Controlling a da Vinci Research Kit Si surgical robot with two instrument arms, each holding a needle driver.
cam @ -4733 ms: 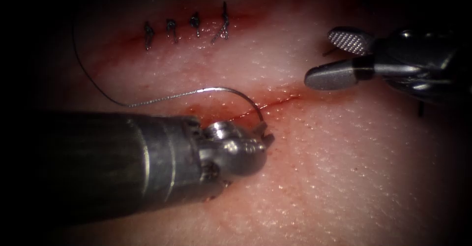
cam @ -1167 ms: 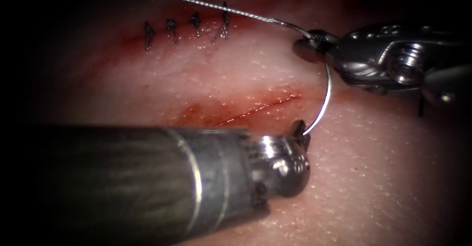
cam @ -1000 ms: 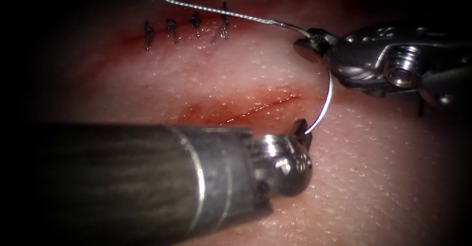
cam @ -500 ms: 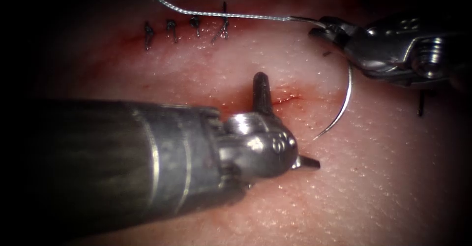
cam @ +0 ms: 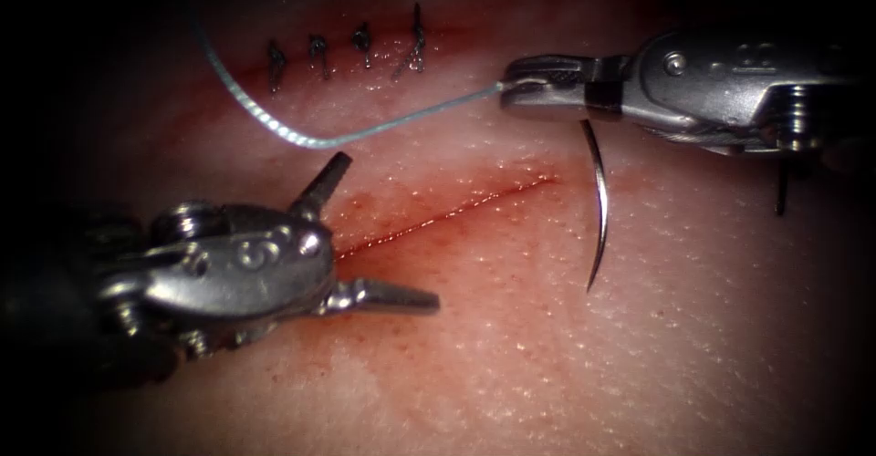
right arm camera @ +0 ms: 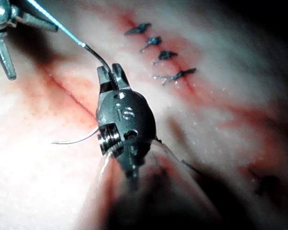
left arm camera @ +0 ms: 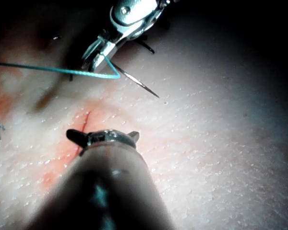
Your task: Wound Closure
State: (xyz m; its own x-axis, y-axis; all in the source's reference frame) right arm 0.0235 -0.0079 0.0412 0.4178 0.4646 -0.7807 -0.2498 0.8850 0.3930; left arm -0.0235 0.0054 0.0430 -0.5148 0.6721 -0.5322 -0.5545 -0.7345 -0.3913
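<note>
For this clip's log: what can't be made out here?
- Thread: its far end runs into the dark at the endoscope view's left.
- Needle: the stretch inside the right tool, hidden by its fingers.
- Left tool, open and empty: its shaft fades into shadow.

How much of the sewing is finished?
Done: four dark stitches close the far cut. In hand: the right end effector grips the needle near its thread end, outside the tissue; the left end effector is open, empty. Left: the near cut is unstitched.
</note>
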